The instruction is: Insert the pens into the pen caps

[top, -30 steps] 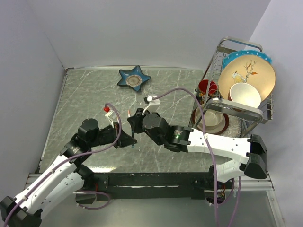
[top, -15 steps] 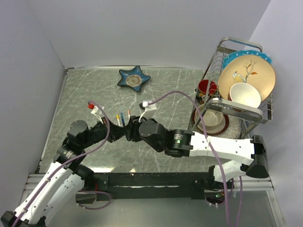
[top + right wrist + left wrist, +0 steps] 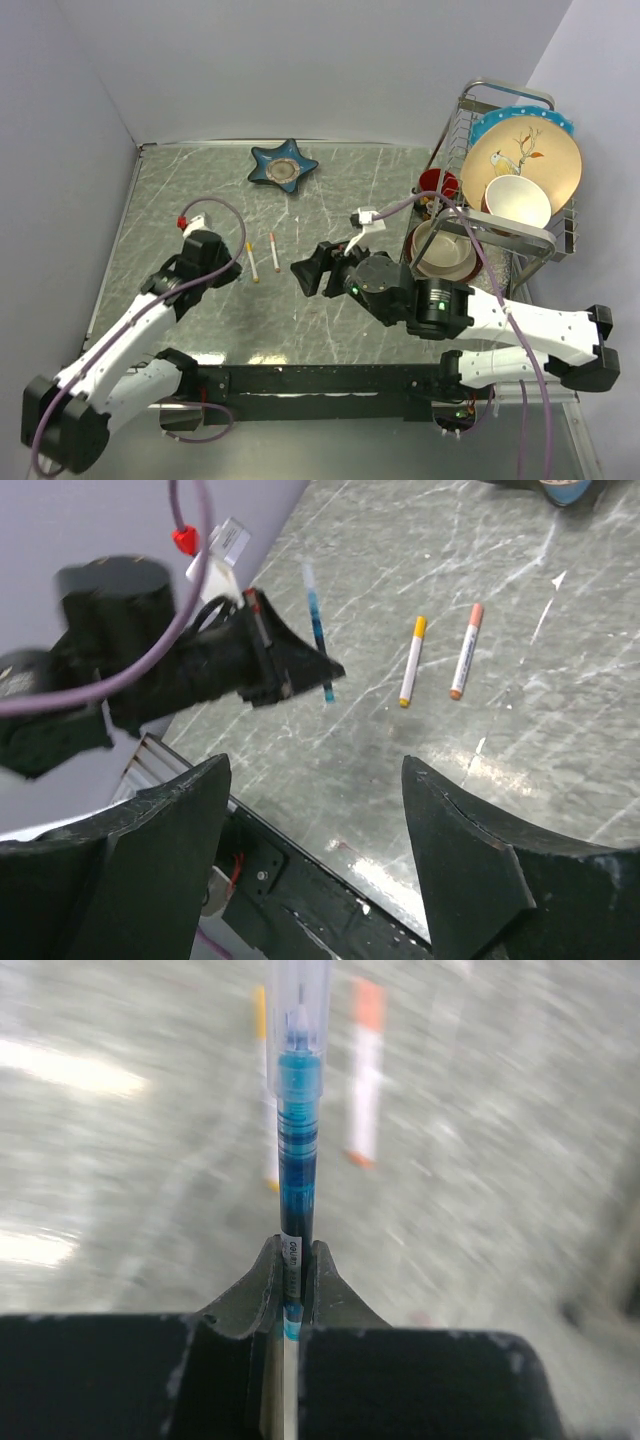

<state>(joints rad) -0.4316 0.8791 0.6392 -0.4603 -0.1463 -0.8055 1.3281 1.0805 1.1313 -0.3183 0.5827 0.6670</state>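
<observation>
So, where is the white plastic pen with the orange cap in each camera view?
Top external: the white plastic pen with the orange cap lies left of centre.
Left wrist: upper middle, blurred, right of the held blue pen.
Right wrist: upper part, right of centre.
Shared landmark: the white pen with the yellow cap, close beside it in all three.

Table [image 3: 340, 190]: grey marble-patterned top with pale veins.
Star dish [image 3: 283, 167]: blue, five-pointed, tan centre, lying flat near the table's back edge.
Dish rack [image 3: 497, 92]: metal wire, standing at the table's right side.
Large plate [image 3: 530, 150]: cream, painted with a bird on a branch, upright in the rack.
Blue plate [image 3: 560, 120]: just behind the cream one; only its rim shows.
White bowl [image 3: 517, 200]: leaning in front of the large plate.
Red mug [image 3: 437, 186]: at the rack's left side.
Lower bowls [image 3: 445, 255]: pale, nested, under the rack's front rail.
Walls [image 3: 300, 70]: plain pale lilac.
</observation>
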